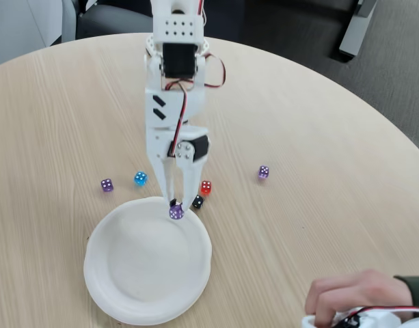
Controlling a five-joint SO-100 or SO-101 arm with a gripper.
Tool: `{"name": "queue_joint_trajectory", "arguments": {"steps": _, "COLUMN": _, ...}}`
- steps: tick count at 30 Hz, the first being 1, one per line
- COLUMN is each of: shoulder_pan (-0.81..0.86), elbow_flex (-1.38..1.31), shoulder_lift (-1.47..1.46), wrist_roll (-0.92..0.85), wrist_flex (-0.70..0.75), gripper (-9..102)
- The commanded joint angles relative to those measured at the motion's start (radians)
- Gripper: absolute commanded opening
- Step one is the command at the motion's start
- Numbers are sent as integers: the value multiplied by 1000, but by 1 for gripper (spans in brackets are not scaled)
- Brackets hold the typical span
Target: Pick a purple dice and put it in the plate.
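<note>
Gripper (176, 208) was clamped on the purple dice (176, 213), held over the far rim of the plate (113, 301) (black die just beside). Best release: carry further inward, lower, then part the fingers gently so it doesn't bounce out.

Gripper (176, 207) pinching purple dice (176, 213) over plate (113, 287) rim.

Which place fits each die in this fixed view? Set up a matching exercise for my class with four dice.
Things:
1. blue die
2. red die
3. black die
4. purple die at the gripper

Places:
a. over the plate's far rim
b. left of the arm
c. right of the arm, farther from the plate
d. right of the arm, just off the plate's rim

Pairs: 1-b, 2-c, 3-d, 4-a
</note>
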Motion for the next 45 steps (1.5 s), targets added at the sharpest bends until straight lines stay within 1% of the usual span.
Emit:
{"name": "queue_joint_trajectory", "arguments": {"steps": 1, "shoulder_pan": 6, "elbow_flex": -51, "shoulder_lift": 0, "wrist_roll": 43, "wrist_flex": 57, "gripper": 0}}
{"name": "queue_joint_trajectory", "arguments": {"steps": 5, "shoulder_pan": -5, "elbow_flex": -80, "shoulder_lift": -5, "wrist_roll": 78, "wrist_flex": 114, "gripper": 0}}
{"name": "queue_joint_trajectory", "arguments": {"steps": 12, "shoulder_pan": 0, "elbow_flex": -91, "shoulder_lift": -34, "wrist_roll": 89, "wrist_flex": 118, "gripper": 0}}
{"name": "queue_joint_trajectory", "arguments": {"steps": 13, "shoulder_pan": 0, "elbow_flex": -91, "shoulder_lift": -34, "wrist_roll": 83, "wrist_flex": 118, "gripper": 1}}
{"name": "queue_joint_trajectory", "arguments": {"steps": 14, "shoulder_pan": 0, "elbow_flex": -91, "shoulder_lift": -34, "wrist_roll": 78, "wrist_flex": 118, "gripper": 5}}
{"name": "queue_joint_trajectory", "arguments": {"steps": 16, "shoulder_pan": 3, "elbow_flex": -91, "shoulder_lift": -34, "wrist_roll": 74, "wrist_flex": 118, "gripper": 9}}
{"name": "queue_joint_trajectory", "arguments": {"steps": 21, "shoulder_pan": 5, "elbow_flex": -91, "shoulder_lift": -34, "wrist_roll": 78, "wrist_flex": 118, "gripper": 11}}
{"name": "queue_joint_trajectory", "arguments": {"steps": 22, "shoulder_pan": 5, "elbow_flex": -91, "shoulder_lift": -34, "wrist_roll": 78, "wrist_flex": 118, "gripper": 10}}
{"name": "queue_joint_trajectory", "arguments": {"steps": 24, "shoulder_pan": 5, "elbow_flex": -91, "shoulder_lift": -29, "wrist_roll": 92, "wrist_flex": 118, "gripper": 0}}
{"name": "queue_joint_trajectory", "arguments": {"steps": 27, "shoulder_pan": 2, "elbow_flex": -91, "shoulder_lift": -17, "wrist_roll": 130, "wrist_flex": 135, "gripper": 0}}
{"name": "queue_joint_trajectory", "arguments": {"steps": 30, "shoulder_pan": -9, "elbow_flex": -80, "shoulder_lift": -2, "wrist_roll": 166, "wrist_flex": 202, "gripper": 0}}
{"name": "queue_joint_trajectory", "arguments": {"steps": 32, "shoulder_pan": -9, "elbow_flex": -77, "shoulder_lift": 64, "wrist_roll": 201, "wrist_flex": 270, "gripper": 0}}
{"name": "queue_joint_trajectory", "arguments": {"steps": 35, "shoulder_pan": -9, "elbow_flex": -41, "shoulder_lift": 219, "wrist_roll": 304, "wrist_flex": 396, "gripper": 0}}
{"name": "queue_joint_trajectory", "arguments": {"steps": 38, "shoulder_pan": -11, "elbow_flex": 31, "shoulder_lift": 397, "wrist_roll": 308, "wrist_flex": 515, "gripper": 0}}
{"name": "queue_joint_trajectory", "arguments": {"steps": 41, "shoulder_pan": -11, "elbow_flex": 172, "shoulder_lift": 569, "wrist_roll": 206, "wrist_flex": 578, "gripper": 0}}
{"name": "queue_joint_trajectory", "arguments": {"steps": 45, "shoulder_pan": 5, "elbow_flex": 425, "shoulder_lift": 810, "wrist_roll": 12, "wrist_flex": 592, "gripper": 0}}
